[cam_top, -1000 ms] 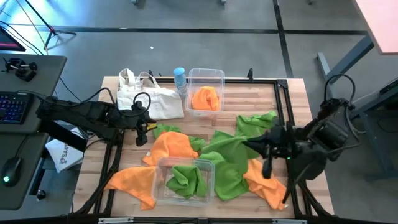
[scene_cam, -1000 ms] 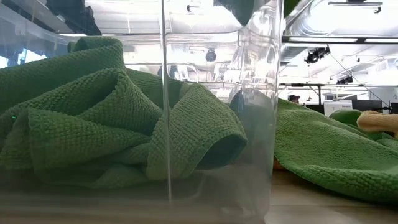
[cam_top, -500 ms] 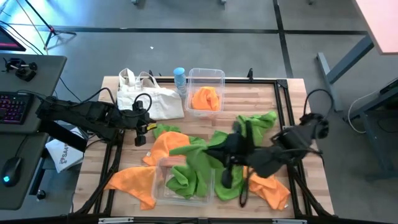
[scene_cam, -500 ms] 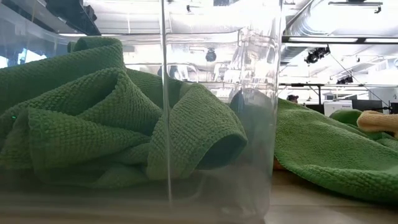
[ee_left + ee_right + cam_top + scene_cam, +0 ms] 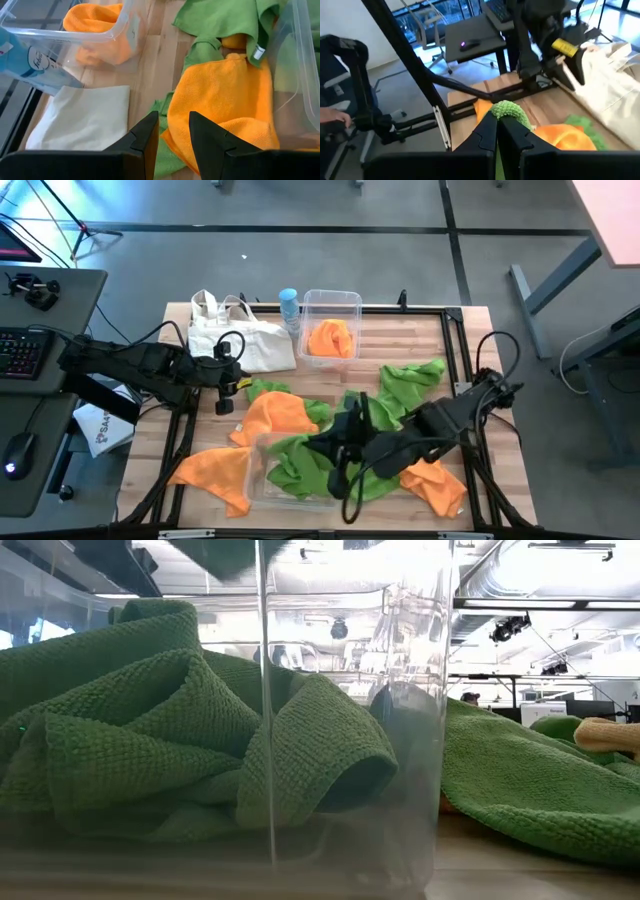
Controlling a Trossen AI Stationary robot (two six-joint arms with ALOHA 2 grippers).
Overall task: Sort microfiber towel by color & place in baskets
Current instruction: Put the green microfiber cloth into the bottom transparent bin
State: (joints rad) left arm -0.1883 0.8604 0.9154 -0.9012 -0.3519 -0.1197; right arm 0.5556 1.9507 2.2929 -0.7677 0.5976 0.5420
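Note:
My right gripper [image 5: 338, 468] hangs over the near clear basket [image 5: 262, 480], shut on a green towel [image 5: 302, 446]. That basket also holds a crumpled green towel [image 5: 150, 730]. The far basket [image 5: 352, 302] holds an orange towel [image 5: 330, 338]. Loose orange towels lie at the middle [image 5: 275, 415], near left [image 5: 212, 470] and near right [image 5: 432, 482]; another green towel [image 5: 410, 378] lies on the right. My left gripper [image 5: 226, 392] waits open at the left edge, above the table [image 5: 174, 127]. My right gripper pinches a bunched fold of the green towel [image 5: 508, 111] between its two fingers [image 5: 487, 134]; the bunch sticks out past the fingertips. How many layers it has cannot be told. The rest of the towel hangs in the air over the near basket.
A white canvas tote bag [image 5: 240, 338] and a blue bottle [image 5: 289, 304] stand at the far left of the table. Black frame rails [image 5: 455, 350] run along the table's edges. A desk with a keyboard [image 5: 20, 350] stands to the left.
My right arm has swept from the table's right side toward the near basket, staying shut on the green towel. The towel, already held in the air before, is now over the basket. The left arm has kept still.

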